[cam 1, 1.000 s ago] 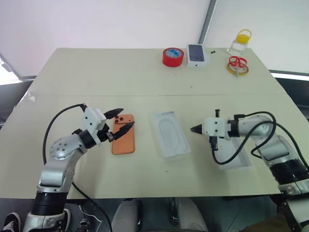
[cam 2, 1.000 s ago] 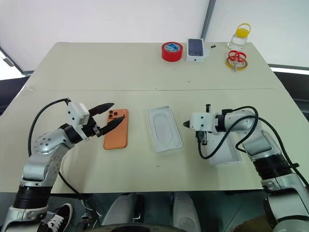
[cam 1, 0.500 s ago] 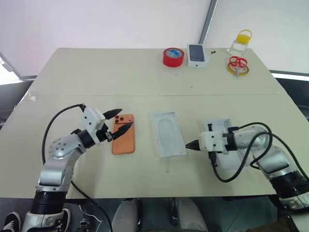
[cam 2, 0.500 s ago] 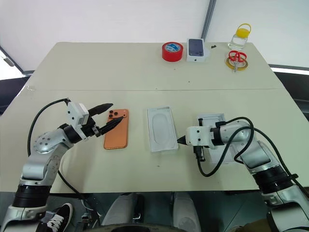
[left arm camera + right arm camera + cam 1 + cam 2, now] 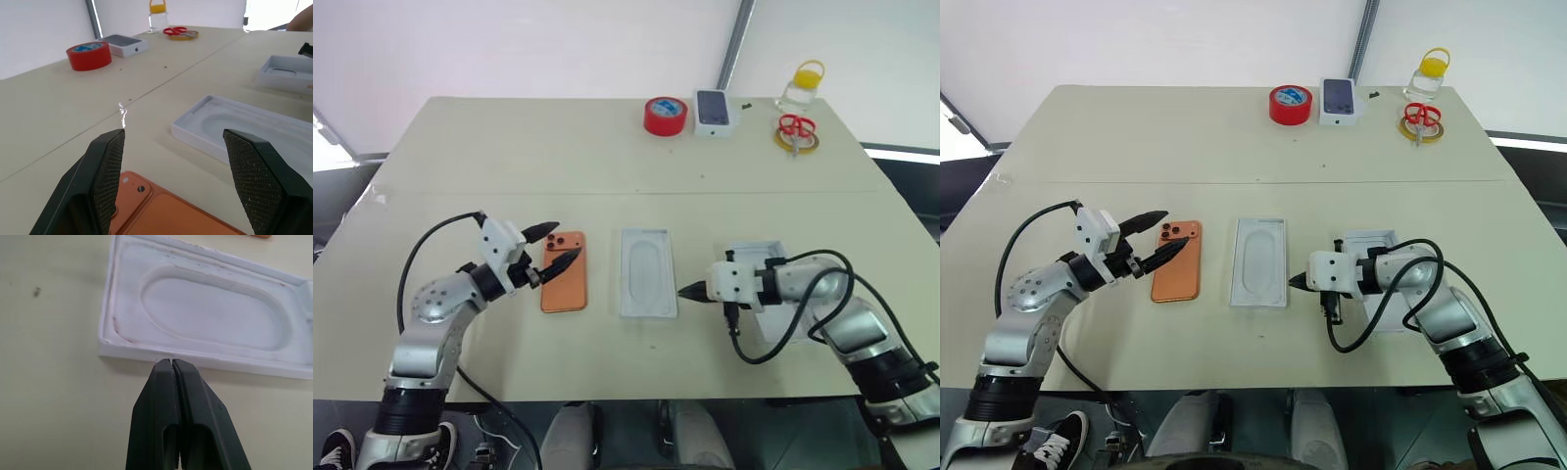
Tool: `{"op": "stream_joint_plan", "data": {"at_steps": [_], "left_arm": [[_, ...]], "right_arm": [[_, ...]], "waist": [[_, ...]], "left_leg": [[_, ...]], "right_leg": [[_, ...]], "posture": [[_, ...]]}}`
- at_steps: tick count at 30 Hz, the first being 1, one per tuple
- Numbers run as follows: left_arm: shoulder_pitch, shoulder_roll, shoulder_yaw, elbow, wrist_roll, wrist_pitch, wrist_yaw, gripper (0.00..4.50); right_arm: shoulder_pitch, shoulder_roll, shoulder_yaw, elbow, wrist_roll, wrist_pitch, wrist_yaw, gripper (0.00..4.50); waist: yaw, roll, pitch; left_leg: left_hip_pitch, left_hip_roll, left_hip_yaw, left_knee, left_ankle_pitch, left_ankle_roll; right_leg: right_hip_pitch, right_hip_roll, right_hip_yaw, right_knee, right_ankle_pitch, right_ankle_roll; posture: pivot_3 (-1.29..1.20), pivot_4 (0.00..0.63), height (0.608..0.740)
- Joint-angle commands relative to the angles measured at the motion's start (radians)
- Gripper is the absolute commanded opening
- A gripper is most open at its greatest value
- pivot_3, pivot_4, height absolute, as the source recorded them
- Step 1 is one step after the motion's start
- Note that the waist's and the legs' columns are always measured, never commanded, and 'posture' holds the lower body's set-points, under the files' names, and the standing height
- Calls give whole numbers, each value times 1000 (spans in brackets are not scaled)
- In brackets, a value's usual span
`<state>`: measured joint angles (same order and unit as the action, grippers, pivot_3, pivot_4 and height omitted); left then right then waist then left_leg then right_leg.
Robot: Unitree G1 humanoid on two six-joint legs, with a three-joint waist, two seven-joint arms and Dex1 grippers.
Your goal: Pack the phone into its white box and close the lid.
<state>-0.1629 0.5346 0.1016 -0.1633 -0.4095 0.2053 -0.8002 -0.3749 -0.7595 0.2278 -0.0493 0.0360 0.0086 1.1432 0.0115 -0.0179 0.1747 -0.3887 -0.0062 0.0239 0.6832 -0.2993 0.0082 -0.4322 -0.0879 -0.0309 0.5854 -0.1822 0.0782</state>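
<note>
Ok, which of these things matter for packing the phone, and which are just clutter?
Job: phone, white tray, deeper white shell.
Clutter: red tape, small printed box, scissors, yellow tape ring, bottle.

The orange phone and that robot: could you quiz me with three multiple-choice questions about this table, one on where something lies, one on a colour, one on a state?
1. Where does the phone lie?
A. in the white tray with the oval recess
B. flat on the table, beside that tray on the robot's left
C. at the far edge, by the scissors

2. What colour is the tape roll at the far edge?
A. red
B. green
C. black

3. How does the right tool stand?
A. wide open
C. shut on the phone
B. shut, tip at the tray's side wall

Answers: 1 B, the phone rests on bare table with a gap to the tray. 2 A, the roll is plainly red. 3 B, the right wrist view shows its fingers pressed together, holding nothing.
</note>
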Motion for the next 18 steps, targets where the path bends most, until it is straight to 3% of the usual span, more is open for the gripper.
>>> {"op": "stream_joint_plan", "data": {"at_steps": [1,6,9,13,18], "left_arm": [[2,44,69,-33,-100,159,14,3399],[-26,126,167,29,-242,455,47,3399],[-48,146,239,84,-365,650,76,3399],[-69,163,234,158,-344,754,127,3399],[-101,151,245,166,-383,905,181,3399]], "right_arm": [[-83,0,-72,18,26,-9,-33,55],[-192,101,-76,5,55,42,-108,55],[-255,230,-3,7,41,96,-154,55],[-342,397,115,106,-52,92,-227,55],[-388,456,252,223,-172,24,-224,55]], "waist": [[-2,0,0],[-8,0,0],[-11,0,0],[-22,0,0],[-21,0,0]], "left_leg": [[0,0,0,0,0,0],[0,1,0,0,0,0],[0,1,-1,0,0,0],[0,1,-1,0,0,0],[0,-1,-2,0,0,-1]], "right_leg": [[0,0,0,0,0,0],[-1,2,0,1,0,1],[-1,2,0,4,1,1],[-3,1,0,10,2,3],[-3,0,0,10,2,3]], "posture": [[0,150,740],[0,150,740],[0,150,740],[0,150,740],[0,150,740]]}}
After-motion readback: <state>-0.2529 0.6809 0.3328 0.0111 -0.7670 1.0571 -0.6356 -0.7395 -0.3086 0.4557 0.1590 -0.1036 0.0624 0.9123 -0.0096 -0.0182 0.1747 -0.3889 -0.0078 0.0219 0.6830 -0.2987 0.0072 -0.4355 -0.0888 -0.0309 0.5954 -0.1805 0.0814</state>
